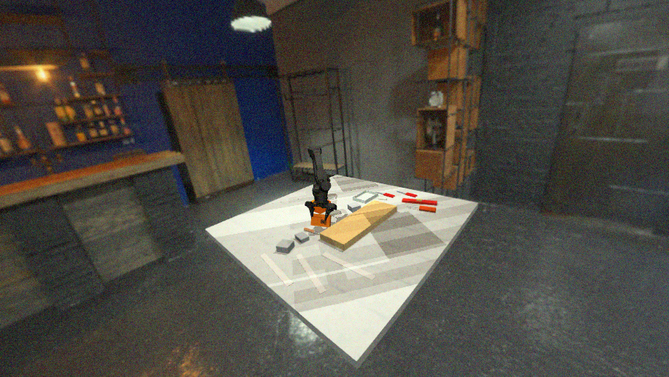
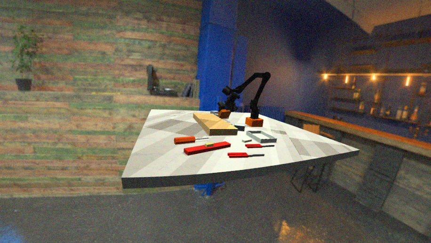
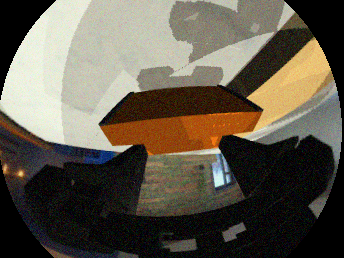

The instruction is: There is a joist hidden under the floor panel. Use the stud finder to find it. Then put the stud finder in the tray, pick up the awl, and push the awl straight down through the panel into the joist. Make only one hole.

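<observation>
From where I stand at the table's near corner, the black gripper (image 1: 319,216) (image 2: 224,108) (image 3: 182,137) has its fingers clamped on an orange, box-shaped block (image 1: 320,220) (image 2: 224,114) (image 3: 180,131), which I take to be the stud finder. It is held off the table, to the left of the thick, honey-coloured wooden floor panel (image 1: 358,224) (image 2: 213,124) (image 3: 295,85), and I see no overlap that would count as scanning.

That sideways gap is what matters next. The panel's long axis runs from near left to far right, and the finder is beside its left long edge, towards the near end. If a scan is coming, I'd say the arm needs to carry it rightward over the wood, level and low, without knocking that edge.

The shallow grey-green tray (image 1: 359,201) (image 2: 267,140) lies past the panel's far end, a little left. A small tool with a brown handle (image 1: 309,229) lies just left of the panel's near end; another with a fat orange-red handle (image 1: 427,208) (image 2: 184,139) and thin shaft is off to the right. Which is the awl, I can't tell. The job looks early to me.
</observation>
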Tool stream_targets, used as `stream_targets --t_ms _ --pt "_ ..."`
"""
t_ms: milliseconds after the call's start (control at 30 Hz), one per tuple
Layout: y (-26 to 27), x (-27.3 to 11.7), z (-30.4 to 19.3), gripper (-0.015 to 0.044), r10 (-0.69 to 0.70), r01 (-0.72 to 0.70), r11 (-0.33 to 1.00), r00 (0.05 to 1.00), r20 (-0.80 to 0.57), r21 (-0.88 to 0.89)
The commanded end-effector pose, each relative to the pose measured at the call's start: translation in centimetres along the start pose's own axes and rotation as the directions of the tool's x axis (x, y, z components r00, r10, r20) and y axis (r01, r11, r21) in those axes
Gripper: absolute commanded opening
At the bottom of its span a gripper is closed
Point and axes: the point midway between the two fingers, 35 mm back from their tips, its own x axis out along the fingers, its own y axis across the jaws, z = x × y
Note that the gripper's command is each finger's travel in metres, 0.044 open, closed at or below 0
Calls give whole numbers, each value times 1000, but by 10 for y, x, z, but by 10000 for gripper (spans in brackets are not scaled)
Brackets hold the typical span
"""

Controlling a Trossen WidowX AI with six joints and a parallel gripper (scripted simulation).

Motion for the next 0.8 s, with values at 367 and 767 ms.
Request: stream_targets --t_ms 367,767 --pt "-1 -3 -1 0 -3 4 1000 996 -92 12" --pt "-1 -1 0 0 -1 3 1000 987 -160 10"
